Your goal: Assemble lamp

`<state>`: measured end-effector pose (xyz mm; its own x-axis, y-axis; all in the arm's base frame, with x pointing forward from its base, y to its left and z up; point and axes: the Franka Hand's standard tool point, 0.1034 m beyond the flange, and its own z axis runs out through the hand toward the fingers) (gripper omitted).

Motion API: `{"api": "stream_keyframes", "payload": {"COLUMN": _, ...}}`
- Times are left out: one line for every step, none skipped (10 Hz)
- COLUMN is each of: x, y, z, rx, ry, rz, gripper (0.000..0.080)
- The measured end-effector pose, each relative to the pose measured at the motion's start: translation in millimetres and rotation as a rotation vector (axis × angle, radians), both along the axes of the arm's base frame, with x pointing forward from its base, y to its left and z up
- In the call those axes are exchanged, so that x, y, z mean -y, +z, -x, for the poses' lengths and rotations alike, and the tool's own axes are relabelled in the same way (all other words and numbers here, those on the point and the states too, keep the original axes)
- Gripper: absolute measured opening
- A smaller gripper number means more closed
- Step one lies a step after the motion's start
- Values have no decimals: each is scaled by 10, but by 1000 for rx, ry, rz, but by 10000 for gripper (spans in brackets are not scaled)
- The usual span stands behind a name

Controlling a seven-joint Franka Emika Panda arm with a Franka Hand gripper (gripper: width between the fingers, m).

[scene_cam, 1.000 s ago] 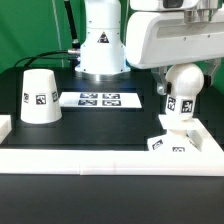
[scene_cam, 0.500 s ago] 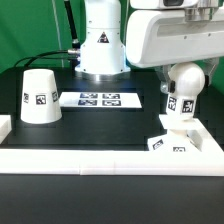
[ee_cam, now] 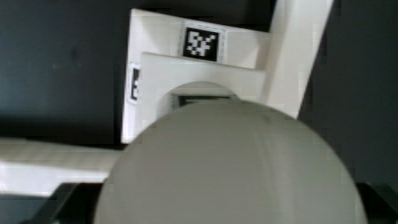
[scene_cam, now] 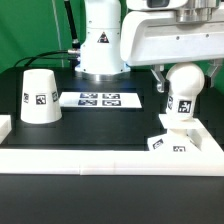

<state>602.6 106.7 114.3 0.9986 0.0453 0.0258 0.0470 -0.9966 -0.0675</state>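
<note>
The white ball-topped bulb (scene_cam: 181,104) stands upright on the flat square base (scene_cam: 164,144) at the exterior view's right, against the white wall. My gripper (scene_cam: 183,80) hangs over it, a finger on each side of the ball, jaws closed on it. In the wrist view the bulb (ee_cam: 222,160) fills the space between the dark fingers (ee_cam: 63,203), and the tagged base (ee_cam: 178,65) lies beyond it. The cone shade (scene_cam: 38,96) stands alone at the exterior view's left, wide end down.
The marker board (scene_cam: 99,99) lies flat mid-table before the robot pedestal (scene_cam: 101,45). A raised white wall (scene_cam: 90,160) runs along the table's front, with a short piece (scene_cam: 5,126) at the exterior view's left.
My gripper has closed on the bulb. The bulb has turned in place; the base and shade have not moved.
</note>
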Motion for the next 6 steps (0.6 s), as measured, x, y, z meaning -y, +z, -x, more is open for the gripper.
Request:
{"api": "stream_keyframes", "payload": {"x": 10, "y": -3, "z": 0, "rx": -10, "ry": -108, "rz": -11, "gripper": 580}}
{"api": "stream_keyframes", "payload": {"x": 24, "y": -6, "z": -3, "rx": -21, "ry": -243, "rz": -21, "gripper": 580}}
{"api": "stream_keyframes", "payload": {"x": 20, "y": -6, "z": -3, "rx": -24, "ry": -295, "rz": -22, "gripper": 580}}
{"api": "stream_keyframes", "payload": {"x": 17, "y": -7, "z": 2, "rx": -36, "ry": -417, "rz": -23, "gripper": 580}}
{"api": "stream_keyframes", "payload": {"x": 9, "y": -9, "z": 13, "rx": -49, "ry": -517, "rz": -23, "gripper": 580}}
{"api": "stream_keyframes", "payload": {"x": 1, "y": -9, "z": 18, "rx": -58, "ry": -584, "rz": -23, "gripper": 580}}
